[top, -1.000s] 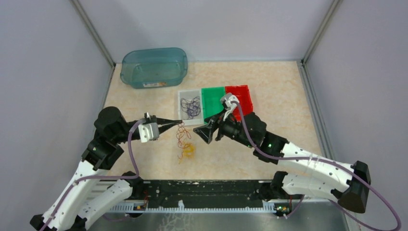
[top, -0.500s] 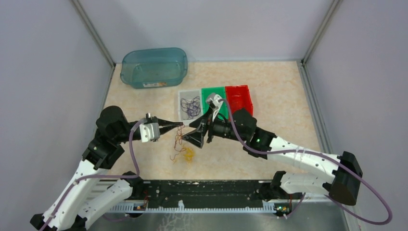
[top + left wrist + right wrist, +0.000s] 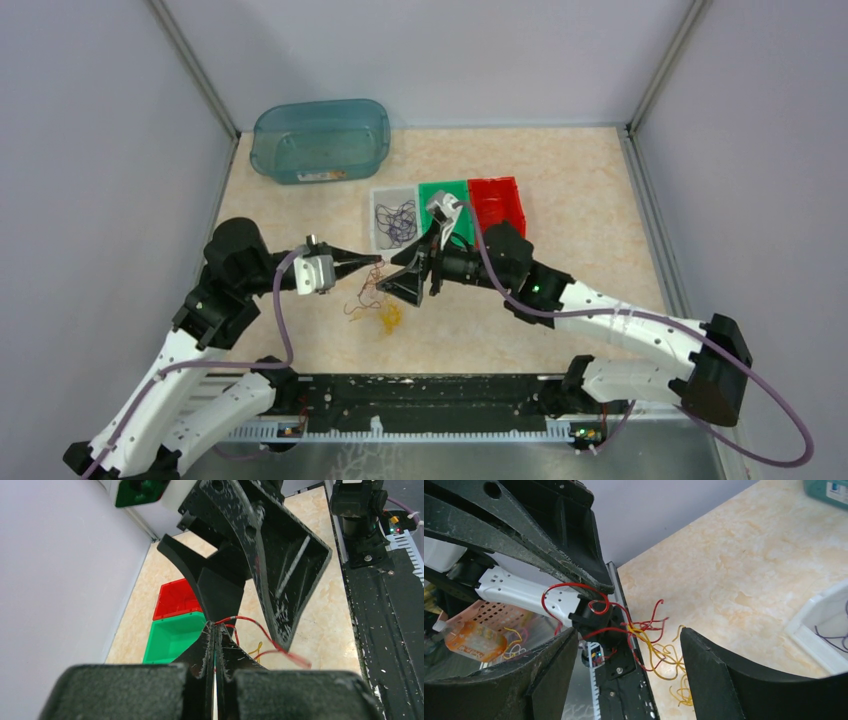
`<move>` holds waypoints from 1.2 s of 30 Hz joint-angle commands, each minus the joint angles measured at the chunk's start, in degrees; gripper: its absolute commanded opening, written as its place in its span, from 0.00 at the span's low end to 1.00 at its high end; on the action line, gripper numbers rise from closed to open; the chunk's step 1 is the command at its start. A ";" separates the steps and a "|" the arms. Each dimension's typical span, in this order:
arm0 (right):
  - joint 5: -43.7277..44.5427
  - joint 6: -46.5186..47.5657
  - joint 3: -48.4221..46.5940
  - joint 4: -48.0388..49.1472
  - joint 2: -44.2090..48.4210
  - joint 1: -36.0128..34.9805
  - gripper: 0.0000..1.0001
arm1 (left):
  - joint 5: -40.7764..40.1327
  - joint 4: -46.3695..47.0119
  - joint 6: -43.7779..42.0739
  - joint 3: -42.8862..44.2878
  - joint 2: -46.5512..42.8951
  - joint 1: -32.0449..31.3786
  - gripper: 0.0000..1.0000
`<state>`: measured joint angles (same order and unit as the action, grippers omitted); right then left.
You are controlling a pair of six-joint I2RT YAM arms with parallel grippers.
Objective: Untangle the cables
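Note:
My left gripper (image 3: 377, 261) (image 3: 216, 626) is shut on one end of the red cable (image 3: 364, 294) (image 3: 251, 623), which hangs from its tips in curls. The yellow-orange cable (image 3: 388, 318) (image 3: 665, 664) lies tangled with the red one (image 3: 644, 626) just below, partly on the table. My right gripper (image 3: 402, 273) (image 3: 629, 633) stands open right beside the left tips, one finger on each side of the hanging strands, touching neither cable as far as I can see. A dark purple cable (image 3: 398, 220) lies in the white bin (image 3: 379, 237).
A green bin (image 3: 444, 195) (image 3: 171, 635) and a red bin (image 3: 500, 200) (image 3: 176, 600) stand beside the white one (image 3: 819, 630). A teal tub (image 3: 320, 138) sits at the back left. The black base rail (image 3: 430, 395) runs along the near edge.
My right gripper has moved slightly left, closer to the left gripper's tips. The red and yellow-orange clump has shifted slightly left.

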<state>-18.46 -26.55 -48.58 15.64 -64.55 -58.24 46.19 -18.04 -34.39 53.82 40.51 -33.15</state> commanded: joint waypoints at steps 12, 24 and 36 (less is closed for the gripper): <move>0.18 -0.78 -2.48 2.02 3.74 1.81 0.74 | 1.90 -0.60 -0.52 3.06 -0.13 -0.25 0.01; -0.97 -11.37 2.62 21.10 -3.00 1.50 0.72 | 1.44 -0.43 -0.66 2.71 -0.28 -0.25 0.01; 7.86 -9.21 -0.36 22.16 -10.96 -2.23 0.70 | 1.84 2.11 3.61 5.76 1.32 -0.36 0.01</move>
<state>-14.35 -36.64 -45.87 33.82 -73.73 -59.90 46.78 -18.81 -32.99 56.05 41.25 -33.15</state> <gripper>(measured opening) 0.709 0.008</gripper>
